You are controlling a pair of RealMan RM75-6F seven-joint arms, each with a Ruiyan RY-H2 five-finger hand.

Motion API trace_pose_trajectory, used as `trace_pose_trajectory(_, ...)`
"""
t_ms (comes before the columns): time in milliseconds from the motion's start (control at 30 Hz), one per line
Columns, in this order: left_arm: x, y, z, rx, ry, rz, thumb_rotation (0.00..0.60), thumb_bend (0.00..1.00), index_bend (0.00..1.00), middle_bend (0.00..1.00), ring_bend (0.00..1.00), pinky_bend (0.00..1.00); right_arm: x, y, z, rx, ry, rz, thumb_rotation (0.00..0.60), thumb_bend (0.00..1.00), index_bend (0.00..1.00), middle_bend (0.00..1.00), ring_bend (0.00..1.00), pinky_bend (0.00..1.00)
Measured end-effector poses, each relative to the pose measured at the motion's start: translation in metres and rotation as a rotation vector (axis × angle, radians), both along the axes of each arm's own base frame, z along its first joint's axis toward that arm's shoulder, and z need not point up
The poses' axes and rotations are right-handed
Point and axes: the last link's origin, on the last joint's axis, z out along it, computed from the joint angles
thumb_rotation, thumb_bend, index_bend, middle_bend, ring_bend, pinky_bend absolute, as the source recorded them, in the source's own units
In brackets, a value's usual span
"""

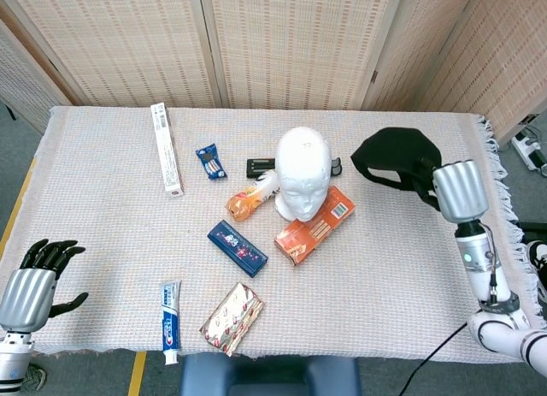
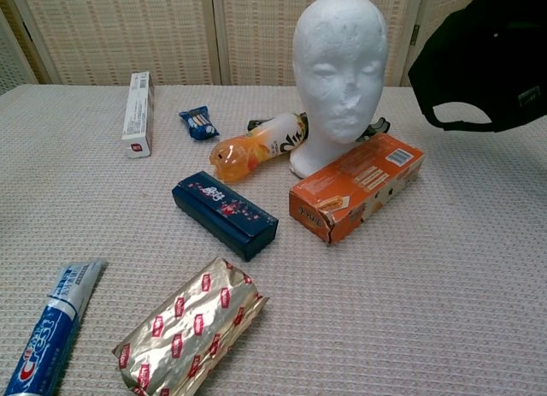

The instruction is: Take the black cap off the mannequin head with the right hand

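Note:
The white mannequin head stands bare at the table's middle. The black cap hangs in the air to its right, well clear of it, gripped by my right hand; the fingers are mostly hidden behind the cap. In the chest view only the cap shows at the right edge, not the hand. My left hand hovers off the table's front left corner, fingers apart, holding nothing.
An orange box and an orange bottle lie against the head's base. A dark blue box, toothpaste tube, foil packet, white box, blue snack and a black item lie around.

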Motion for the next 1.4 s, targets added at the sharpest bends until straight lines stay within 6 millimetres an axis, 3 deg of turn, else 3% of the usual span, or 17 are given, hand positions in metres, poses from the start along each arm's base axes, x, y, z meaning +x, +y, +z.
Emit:
trace_pose_trajectory(267,0.002,-0.004,0.0,-0.005,-0.002,-0.003,0.6,0.09,0.3,0.25,0.22,0.16,-0.03,0.036,-0.034,0.132,0.018,-0.029,0.6,0.99,0.81,1.0,1.0,1.0)
trace_pose_trajectory(333,0.002,-0.004,0.001,-0.004,-0.002,-0.003,0.6,0.09,0.3,0.25,0.22,0.16,-0.033,0.04,-0.043,0.155,0.018,-0.043,0.595,0.92,0.75,1.0,1.0,1.0)
trace_pose_trajectory(400,0.001,-0.005,0.001,-0.002,-0.001,-0.001,0.6,0.09,0.3,0.25,0.22,0.16,-0.036,0.043,-0.048,0.171,0.024,-0.063,0.547,0.67,0.6,1.0,0.98,1.0)
trace_pose_trajectory(433,0.001,-0.005,0.002,-0.002,-0.001,0.0,0.6,0.09,0.3,0.25,0.22,0.16,-0.037,0.044,-0.051,0.183,0.026,-0.076,0.499,0.47,0.51,0.98,0.94,1.0)
trace_pose_trajectory(500,0.0,-0.006,0.002,-0.002,-0.002,0.004,0.6,0.09,0.3,0.25,0.22,0.16,-0.037,0.047,-0.056,0.2,0.029,-0.097,0.411,0.17,0.34,0.86,0.81,0.98)
trace_pose_trajectory(567,-0.001,-0.006,0.002,-0.002,-0.003,0.006,0.6,0.08,0.3,0.25,0.22,0.16,-0.035,0.05,-0.06,0.221,0.023,-0.12,0.357,0.06,0.23,0.69,0.66,0.91)
trace_pose_trajectory(667,-0.002,-0.006,0.001,-0.005,-0.003,0.01,0.6,0.09,0.3,0.25,0.22,0.16,-0.031,0.056,-0.063,0.251,-0.001,-0.147,0.329,0.02,0.15,0.49,0.48,0.75)
trace_pose_trajectory(733,-0.004,-0.006,0.001,-0.006,-0.004,0.015,0.6,0.09,0.3,0.25,0.22,0.16,-0.027,0.061,-0.061,0.263,-0.02,-0.161,0.326,0.02,0.12,0.44,0.41,0.69)
trace_pose_trajectory(900,-0.007,-0.006,0.0,-0.007,-0.005,0.023,0.6,0.09,0.3,0.25,0.22,0.16,-0.021,0.078,-0.047,0.252,-0.052,-0.185,0.329,0.03,0.13,0.43,0.39,0.68)
trace_pose_trajectory(1033,-0.01,-0.005,-0.001,-0.005,-0.01,0.034,0.6,0.09,0.3,0.25,0.22,0.16,-0.022,0.103,-0.027,0.202,-0.063,-0.209,0.36,0.17,0.18,0.46,0.4,0.67)
trace_pose_trajectory(1400,-0.01,0.0,-0.005,0.022,-0.022,0.041,0.6,0.09,0.3,0.25,0.22,0.16,-0.045,0.176,-0.002,0.17,-0.121,-0.303,0.371,0.17,0.25,0.46,0.38,0.65)
